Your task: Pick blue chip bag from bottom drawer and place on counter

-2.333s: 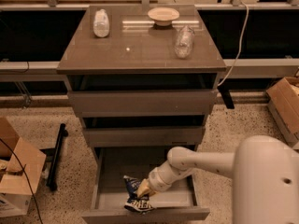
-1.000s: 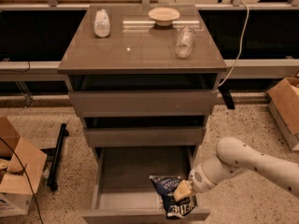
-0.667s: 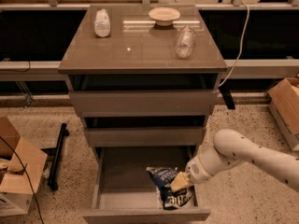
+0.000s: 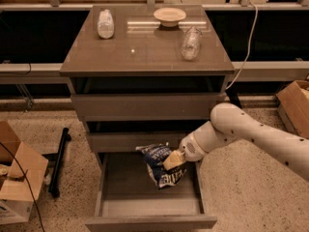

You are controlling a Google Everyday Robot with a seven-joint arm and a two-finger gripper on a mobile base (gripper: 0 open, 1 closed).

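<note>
One blue chip bag [image 4: 160, 168] hangs pinched in your gripper [image 4: 174, 160], above the open bottom drawer [image 4: 112, 197]. Step in hand: lift-out. Next you need height past both upper drawer fronts, then a bare counter [image 4: 145, 57] patch near the plastic bottle [image 4: 190, 43].

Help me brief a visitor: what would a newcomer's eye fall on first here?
The white arm's gripper holds the blue chip bag above the open bottom drawer, low at centre. On the counter above sit a clear bottle at left, another bottle at right and a pale bowl behind.
</note>
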